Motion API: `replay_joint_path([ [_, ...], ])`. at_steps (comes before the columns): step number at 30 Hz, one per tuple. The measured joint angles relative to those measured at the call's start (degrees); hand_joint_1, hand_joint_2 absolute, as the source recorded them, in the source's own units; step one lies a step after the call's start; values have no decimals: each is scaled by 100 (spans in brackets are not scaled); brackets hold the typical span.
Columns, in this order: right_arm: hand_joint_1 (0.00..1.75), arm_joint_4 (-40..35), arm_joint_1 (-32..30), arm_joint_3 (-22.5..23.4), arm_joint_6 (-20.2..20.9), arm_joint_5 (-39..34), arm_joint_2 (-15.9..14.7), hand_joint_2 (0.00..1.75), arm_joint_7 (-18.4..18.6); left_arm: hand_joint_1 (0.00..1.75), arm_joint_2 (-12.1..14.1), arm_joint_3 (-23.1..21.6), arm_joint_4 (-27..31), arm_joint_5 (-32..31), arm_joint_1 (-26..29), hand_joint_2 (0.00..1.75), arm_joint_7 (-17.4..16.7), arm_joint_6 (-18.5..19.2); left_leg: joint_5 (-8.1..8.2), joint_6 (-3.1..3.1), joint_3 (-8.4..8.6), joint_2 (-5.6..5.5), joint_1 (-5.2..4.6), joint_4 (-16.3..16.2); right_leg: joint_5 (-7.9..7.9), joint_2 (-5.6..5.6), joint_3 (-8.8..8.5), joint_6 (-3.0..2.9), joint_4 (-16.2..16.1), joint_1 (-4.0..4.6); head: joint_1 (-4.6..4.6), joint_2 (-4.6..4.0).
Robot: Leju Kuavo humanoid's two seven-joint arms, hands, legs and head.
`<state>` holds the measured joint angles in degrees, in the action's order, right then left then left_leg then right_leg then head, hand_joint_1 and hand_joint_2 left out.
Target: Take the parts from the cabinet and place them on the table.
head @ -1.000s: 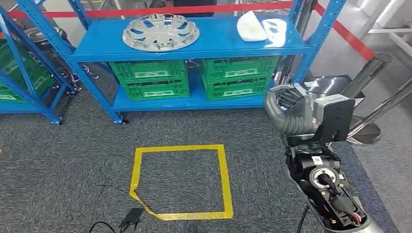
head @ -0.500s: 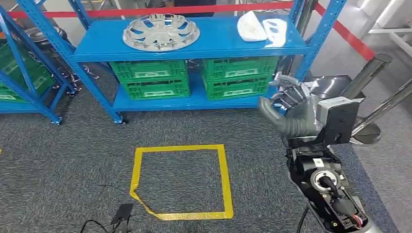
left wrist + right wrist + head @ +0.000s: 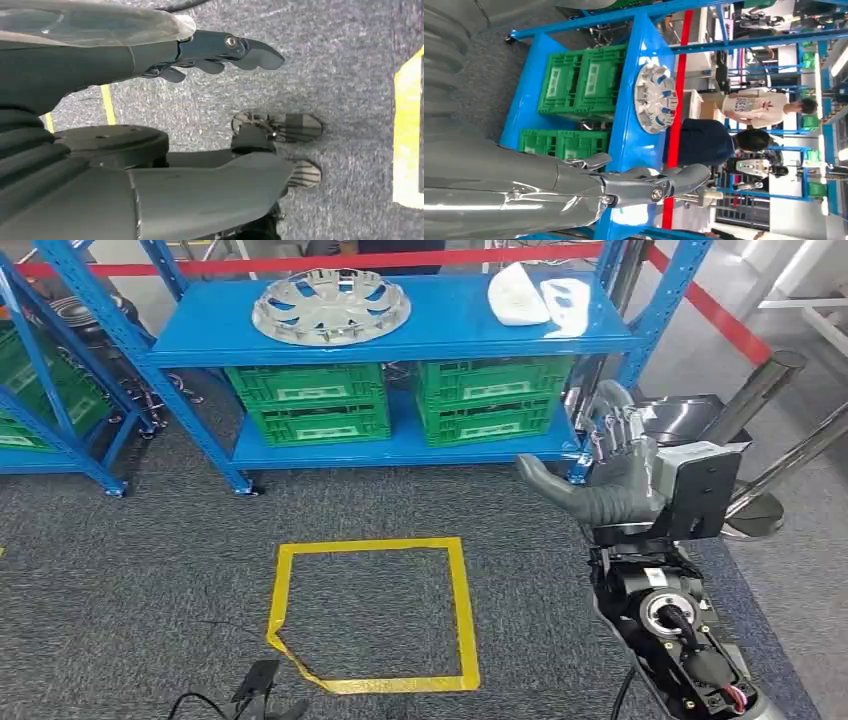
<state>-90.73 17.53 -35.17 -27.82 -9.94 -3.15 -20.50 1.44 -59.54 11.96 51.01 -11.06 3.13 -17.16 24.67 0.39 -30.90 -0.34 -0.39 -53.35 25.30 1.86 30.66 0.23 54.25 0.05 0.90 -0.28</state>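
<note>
- the right hand (image 3: 605, 475) has opened over the last second: it was curled into a loose fist by the rack's right post, and now its thumb juts out toward the left while the fingers stand up and apart, holding nothing.
- that reads as readying for a reach; nothing has been picked up yet, so the task looks to be at its very start.
- the right forearm rises from the lower right of the head view, with the hand raised just in front of the blue cabinet (image 3: 400, 335) at about the height of its lower shelf, still below the top shelf.
- the parts sit untouched on the top shelf: a silver wheel cover (image 3: 331, 306) toward the left and white parts (image 3: 537, 297) toward the right, nearer the raised hand.
- green crates (image 3: 310, 400) fill the lower shelf.
- the left hand (image 3: 210, 52) hangs low over the grey carpet, fingers stretched out and seemingly empty, though the wrist view is partly blocked.
- a yellow tape square (image 3: 370, 612) marks the floor ahead of the robot.
</note>
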Motion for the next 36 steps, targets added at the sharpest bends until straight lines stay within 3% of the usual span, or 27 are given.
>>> replay_joint_path([
  [9, 0, -13, -12, 2, 6, -18, 0, 175, -9, 0, 4, 0, 0, -2, 5, 0, -37, 326, 0, 0, 0, 0, 0, 0, 0, 0, -1, 0, 0, 0, 0, 0],
  [20, 0, -31, -60, 112, -710, 35, -11, 175, 70, 0, 9, 0, 0, -37, 31, 0, -68, 374, 0, 0, 0, 0, 0, 0, 0, 0, 0, 0, 0, 0, 0, 0],
  [36, 0, -31, -153, 245, -715, 26, -55, 175, 92, 0, 9, 0, 0, -37, 42, 0, -96, 451, 0, 0, 0, 0, 0, 0, 0, 0, 0, 0, 0, 0, -2, 0],
])
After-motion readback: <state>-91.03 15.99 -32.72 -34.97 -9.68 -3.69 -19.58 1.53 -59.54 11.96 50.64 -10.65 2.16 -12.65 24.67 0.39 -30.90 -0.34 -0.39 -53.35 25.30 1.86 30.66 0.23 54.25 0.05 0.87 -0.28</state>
